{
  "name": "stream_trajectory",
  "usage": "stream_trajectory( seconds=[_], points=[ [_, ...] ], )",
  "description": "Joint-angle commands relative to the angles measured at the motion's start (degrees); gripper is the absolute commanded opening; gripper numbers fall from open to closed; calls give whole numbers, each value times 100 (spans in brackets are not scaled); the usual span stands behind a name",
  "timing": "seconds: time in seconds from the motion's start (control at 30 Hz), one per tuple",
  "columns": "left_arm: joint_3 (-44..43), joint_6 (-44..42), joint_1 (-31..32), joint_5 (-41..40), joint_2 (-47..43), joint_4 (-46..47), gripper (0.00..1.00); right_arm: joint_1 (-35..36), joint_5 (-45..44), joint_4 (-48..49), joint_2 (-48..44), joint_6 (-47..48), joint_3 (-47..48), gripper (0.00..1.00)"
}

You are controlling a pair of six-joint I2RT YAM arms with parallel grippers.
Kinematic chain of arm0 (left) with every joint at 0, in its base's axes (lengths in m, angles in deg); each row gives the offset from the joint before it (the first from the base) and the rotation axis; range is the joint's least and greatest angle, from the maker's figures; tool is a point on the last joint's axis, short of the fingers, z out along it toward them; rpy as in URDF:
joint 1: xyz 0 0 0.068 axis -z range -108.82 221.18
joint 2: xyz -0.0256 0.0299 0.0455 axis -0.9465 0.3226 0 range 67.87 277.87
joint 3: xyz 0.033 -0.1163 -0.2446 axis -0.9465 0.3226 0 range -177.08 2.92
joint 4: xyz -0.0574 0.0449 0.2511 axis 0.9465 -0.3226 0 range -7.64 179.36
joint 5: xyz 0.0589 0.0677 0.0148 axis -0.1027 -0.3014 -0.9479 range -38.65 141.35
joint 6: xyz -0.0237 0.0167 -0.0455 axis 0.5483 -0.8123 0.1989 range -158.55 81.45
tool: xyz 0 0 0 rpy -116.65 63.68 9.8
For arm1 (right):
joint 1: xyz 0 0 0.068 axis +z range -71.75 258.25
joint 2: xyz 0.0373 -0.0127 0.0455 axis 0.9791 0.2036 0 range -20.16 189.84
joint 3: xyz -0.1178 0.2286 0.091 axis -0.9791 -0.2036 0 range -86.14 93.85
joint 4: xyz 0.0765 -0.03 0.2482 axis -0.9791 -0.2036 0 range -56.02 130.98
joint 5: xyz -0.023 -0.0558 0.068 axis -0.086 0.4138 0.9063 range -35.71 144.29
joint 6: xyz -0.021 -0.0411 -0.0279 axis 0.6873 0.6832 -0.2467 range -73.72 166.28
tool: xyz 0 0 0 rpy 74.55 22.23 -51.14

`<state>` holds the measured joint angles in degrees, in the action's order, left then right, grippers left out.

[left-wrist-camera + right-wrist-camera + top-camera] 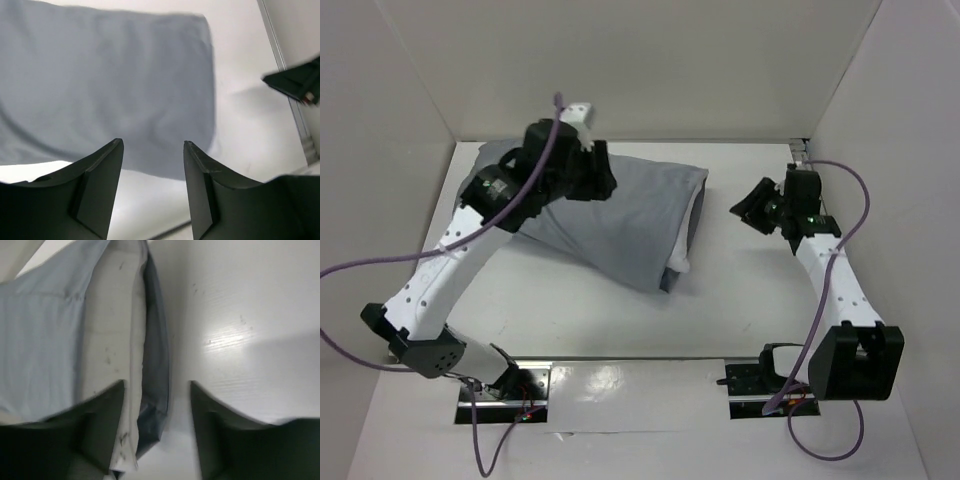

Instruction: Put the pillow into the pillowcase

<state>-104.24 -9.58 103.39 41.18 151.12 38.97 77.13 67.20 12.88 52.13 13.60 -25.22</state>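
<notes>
Both spread, empty: left gripper (152,146) above pillowcase (620,222), right gripper (157,385) beside its mouth; pillow (110,330) seemingly mostly inside.

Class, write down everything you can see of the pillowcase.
The pillowcase is thin blue-grey cloth, lightly wrinkled, lying slanted on the white table, plump with the white pillow that shows at its open right end. The open left hand hangs over its far middle part, seemingly not touching; the right hand is beside the mouth, apart.
</notes>
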Motion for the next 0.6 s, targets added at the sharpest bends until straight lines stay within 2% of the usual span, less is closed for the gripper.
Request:
stream_trajectory(
  seconds=[0.0,0.03,0.07,0.13,0.2,0.27,0.3,0.33,0.4,0.57],
  points=[
    [327,170,759,-555,481,-146,64,-81,1301,972,-399,-343,-938,47],
    [222,336,1187,-678,630,-199,66,-81,1485,1034,-522,-344,-1099,32],
    [99,337,1409,-818,1015,-417,69,-2,1487,1034,-523,-344,-1240,28],
    [-410,469,2049,-1362,1482,-672,72,51,1539,982,-602,-274,-1557,26],
    [-1066,522,2359,-1880,2235,-1154,73,-1,1539,851,-786,-195,-1758,35],
    [-1534,653,2631,-2040,2695,-1455,73,-54,1539,745,-892,-98,-1829,42],
    [-1954,654,2694,-2163,3063,-1743,73,-133,1539,640,-953,-10,-1830,51],
    [-2124,819,2773,-2164,3188,-1850,73,-203,1539,587,-954,77,-1882,54],
    [-2100,882,2826,-2243,3242,-1852,73,-273,1689,586,-1006,139,-1883,57],
    [-1844,882,2826,-2384,3451,-1623,71,-274,1890,647,-954,193,-1997,55]
  ],
)
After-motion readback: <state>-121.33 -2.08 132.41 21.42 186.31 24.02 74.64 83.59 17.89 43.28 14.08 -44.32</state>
